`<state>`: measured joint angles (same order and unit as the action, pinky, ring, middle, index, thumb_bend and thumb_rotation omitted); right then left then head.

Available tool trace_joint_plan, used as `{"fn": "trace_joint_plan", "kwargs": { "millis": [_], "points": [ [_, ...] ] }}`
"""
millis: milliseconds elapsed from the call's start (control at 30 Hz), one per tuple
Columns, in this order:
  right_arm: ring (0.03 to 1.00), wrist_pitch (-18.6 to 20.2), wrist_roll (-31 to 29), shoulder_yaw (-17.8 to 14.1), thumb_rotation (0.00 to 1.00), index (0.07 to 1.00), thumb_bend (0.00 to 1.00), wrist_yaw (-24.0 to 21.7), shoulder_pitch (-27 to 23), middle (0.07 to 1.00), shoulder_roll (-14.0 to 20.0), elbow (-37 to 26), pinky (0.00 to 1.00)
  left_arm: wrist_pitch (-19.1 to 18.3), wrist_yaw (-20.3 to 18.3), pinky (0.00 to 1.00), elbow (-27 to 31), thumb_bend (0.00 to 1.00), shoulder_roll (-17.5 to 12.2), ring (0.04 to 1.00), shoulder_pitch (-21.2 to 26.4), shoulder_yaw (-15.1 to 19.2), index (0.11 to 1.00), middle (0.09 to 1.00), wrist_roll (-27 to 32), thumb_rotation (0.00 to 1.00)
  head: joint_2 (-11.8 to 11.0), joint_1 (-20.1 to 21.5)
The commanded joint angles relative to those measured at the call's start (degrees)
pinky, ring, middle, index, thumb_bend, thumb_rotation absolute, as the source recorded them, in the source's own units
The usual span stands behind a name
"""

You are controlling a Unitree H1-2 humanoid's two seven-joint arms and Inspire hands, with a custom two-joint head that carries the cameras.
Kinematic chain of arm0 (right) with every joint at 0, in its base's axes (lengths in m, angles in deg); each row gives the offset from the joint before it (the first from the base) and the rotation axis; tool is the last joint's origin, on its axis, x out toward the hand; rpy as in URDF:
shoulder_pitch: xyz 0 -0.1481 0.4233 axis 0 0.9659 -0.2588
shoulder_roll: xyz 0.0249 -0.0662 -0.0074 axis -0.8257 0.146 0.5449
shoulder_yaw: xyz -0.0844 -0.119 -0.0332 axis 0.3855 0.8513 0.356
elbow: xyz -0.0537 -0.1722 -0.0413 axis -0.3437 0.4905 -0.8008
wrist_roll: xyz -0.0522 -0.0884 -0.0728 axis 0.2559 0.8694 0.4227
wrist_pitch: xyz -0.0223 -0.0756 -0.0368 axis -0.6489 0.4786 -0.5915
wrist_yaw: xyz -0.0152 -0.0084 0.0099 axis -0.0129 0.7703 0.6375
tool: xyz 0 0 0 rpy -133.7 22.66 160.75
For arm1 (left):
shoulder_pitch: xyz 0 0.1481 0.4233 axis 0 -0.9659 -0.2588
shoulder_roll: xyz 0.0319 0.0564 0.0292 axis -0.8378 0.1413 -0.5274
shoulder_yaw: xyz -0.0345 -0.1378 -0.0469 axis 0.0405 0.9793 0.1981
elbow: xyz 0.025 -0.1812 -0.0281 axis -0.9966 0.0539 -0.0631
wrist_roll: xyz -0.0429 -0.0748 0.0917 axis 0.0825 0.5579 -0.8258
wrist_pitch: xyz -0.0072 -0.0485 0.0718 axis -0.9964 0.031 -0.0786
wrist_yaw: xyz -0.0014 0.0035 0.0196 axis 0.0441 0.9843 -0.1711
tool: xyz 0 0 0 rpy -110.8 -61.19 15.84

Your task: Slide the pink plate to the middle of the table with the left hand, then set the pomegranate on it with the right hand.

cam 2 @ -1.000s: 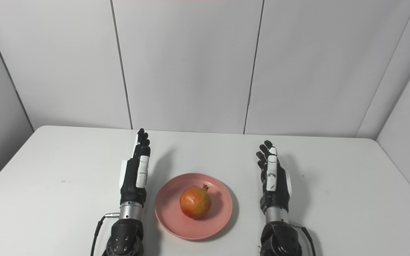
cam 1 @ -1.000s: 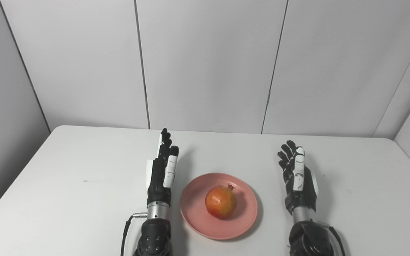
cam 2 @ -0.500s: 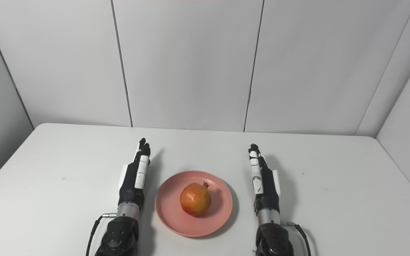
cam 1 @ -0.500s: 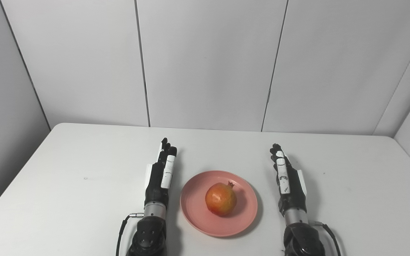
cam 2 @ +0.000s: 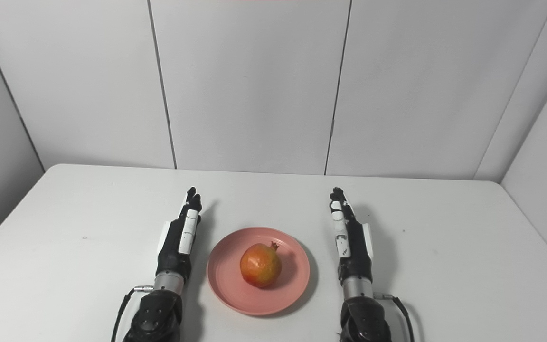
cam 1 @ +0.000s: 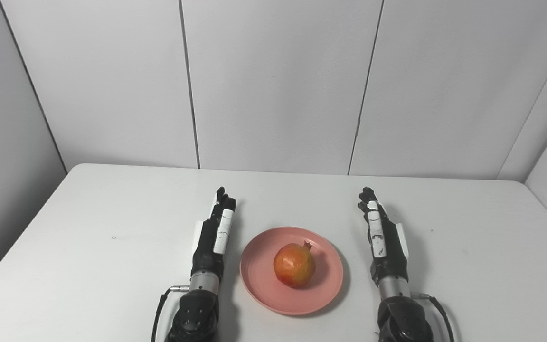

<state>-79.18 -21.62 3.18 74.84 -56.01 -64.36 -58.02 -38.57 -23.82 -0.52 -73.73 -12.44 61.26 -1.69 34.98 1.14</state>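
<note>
Hands: both low over the table (cam 1: pixel 88 247), one at each side of the plate (cam 1: pixel 259 285), holding nothing.
Left hand (cam 1: pixel 212 235): stretched forward, edge-on to the camera, thumb side up; fingers (cam 1: pixel 220 197) straight, close side by side and pointing to the far wall (cam 1: pixel 273 85); empty, not curled on anything.
Left arm (cam 1: pixel 193 318): entering from the bottom edge, left of the plate, with a thin cable (cam 1: pixel 159 304) at the wrist.
Right hand (cam 2: pixel 352 242): also stretched forward and turned on its edge; fingers (cam 2: pixel 336 195) extended, slightly fanned at the tips; empty, clear of the plate.
Right arm (cam 2: pixel 366 320): entering from the bottom edge, right of the plate, also with a cable (cam 2: pixel 404 308) near the wrist.
Plate: pink, round, flat on the table near the front edge, about in the middle between the two hands; just beside the left wrist, a small gap to the right hand.
Pomegranate (cam 1: pixel 294 265): orange-red, resting on the plate near its centre, crown turned up and to the far right.
Writing: no readable brand, label or text on hands, plate or table.
</note>
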Motion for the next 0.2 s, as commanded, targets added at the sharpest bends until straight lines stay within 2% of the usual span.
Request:
{"fn": "trace_joint_plan", "kwargs": {
  "millis": [0,167],
  "points": [
    [0.925,-2.65,0.18,0.11,1.0,0.908,0.85,-0.27,0.8,0.921,0.07,1.44,1.0,0.32,-0.45,1.0,0.19,0.89,-0.31,1.0,-0.17,-0.37,1.0,1.0,-0.26,1.0,-0.04,-0.03],
    [0.926,-2.42,0.1,0.03,1.0,0.913,0.84,-0.27,0.86,0.927,0.09,1.66,1.0,-0.1,-0.18,1.0,0.56,0.9,-0.32,1.0,-0.34,-0.5,1.0,1.0,-0.62,1.0,0.05,-0.01]
  ]
}}
